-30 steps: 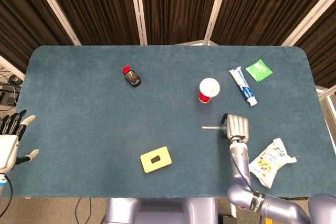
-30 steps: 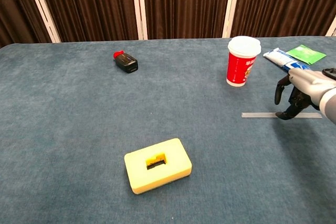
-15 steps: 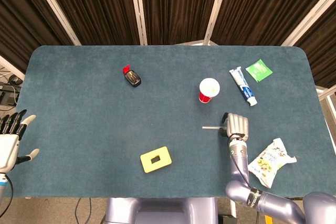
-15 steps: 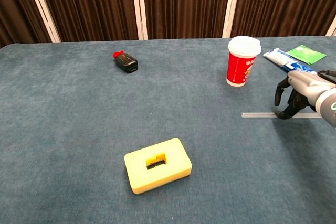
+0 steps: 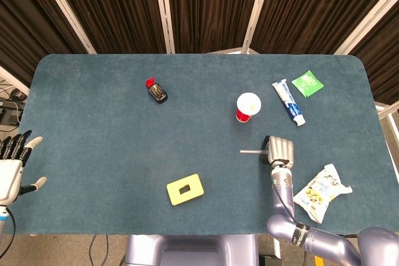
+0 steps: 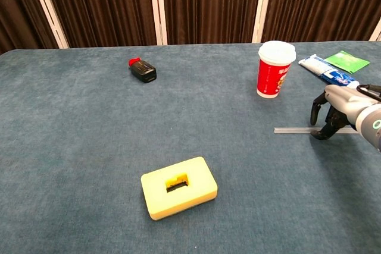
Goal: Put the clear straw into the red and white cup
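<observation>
The clear straw [image 5: 249, 151] [image 6: 292, 129] lies flat on the blue table, just in front of the red and white cup [image 5: 247, 106] [image 6: 275, 69], which stands upright with a white lid. My right hand [image 5: 280, 149] [image 6: 336, 114] arches over the straw's right end, its curled fingertips down at the straw on the cloth. That end of the straw is hidden under the hand. The straw is still lying on the table. My left hand [image 5: 12, 166] hangs off the table's left edge, fingers spread and holding nothing.
A toothpaste tube [image 5: 288, 102] [image 6: 324, 69] and a green packet [image 5: 307, 83] lie right of the cup. A snack bag [image 5: 321, 192] sits near my right arm. A yellow foam block [image 5: 184, 189] and a black red-capped bottle [image 5: 156, 91] lie further left.
My right hand has sunk slightly lower over the straw's right end. The straw, the cup and my left hand have not moved.
</observation>
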`<state>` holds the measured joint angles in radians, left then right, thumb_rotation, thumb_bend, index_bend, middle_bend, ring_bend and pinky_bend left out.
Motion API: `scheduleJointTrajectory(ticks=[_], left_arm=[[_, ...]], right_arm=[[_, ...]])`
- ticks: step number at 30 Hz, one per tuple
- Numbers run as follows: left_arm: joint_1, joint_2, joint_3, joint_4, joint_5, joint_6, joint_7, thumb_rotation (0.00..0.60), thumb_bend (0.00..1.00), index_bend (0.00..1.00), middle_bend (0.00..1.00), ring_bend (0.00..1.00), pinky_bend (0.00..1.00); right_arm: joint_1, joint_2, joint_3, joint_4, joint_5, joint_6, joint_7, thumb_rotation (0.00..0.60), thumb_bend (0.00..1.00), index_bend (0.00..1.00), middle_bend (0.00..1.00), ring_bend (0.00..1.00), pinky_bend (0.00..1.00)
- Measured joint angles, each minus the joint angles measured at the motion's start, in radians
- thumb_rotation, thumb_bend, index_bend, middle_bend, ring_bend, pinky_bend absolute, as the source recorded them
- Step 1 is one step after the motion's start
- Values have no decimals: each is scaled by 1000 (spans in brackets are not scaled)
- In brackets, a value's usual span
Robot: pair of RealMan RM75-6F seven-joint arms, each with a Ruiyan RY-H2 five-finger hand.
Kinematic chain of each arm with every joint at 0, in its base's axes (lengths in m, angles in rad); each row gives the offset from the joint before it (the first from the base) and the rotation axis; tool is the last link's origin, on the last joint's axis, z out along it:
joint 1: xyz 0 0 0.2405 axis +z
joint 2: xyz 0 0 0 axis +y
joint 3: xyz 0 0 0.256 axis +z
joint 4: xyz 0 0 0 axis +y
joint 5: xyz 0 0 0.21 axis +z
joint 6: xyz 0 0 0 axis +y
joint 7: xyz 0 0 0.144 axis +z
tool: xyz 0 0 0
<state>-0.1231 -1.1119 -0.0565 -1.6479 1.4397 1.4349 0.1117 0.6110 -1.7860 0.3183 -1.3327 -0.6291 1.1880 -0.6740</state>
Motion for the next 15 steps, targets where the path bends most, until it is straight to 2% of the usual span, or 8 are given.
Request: scheduleJointTrajectory(ticks=[15], left_arm=[[-1,1,0,-1,-1,-1,0,600,182,155,0,0,0]], right_arm=[[-1,-20,-7,33,-4,-8,18,600,362,574,1000,966,799]])
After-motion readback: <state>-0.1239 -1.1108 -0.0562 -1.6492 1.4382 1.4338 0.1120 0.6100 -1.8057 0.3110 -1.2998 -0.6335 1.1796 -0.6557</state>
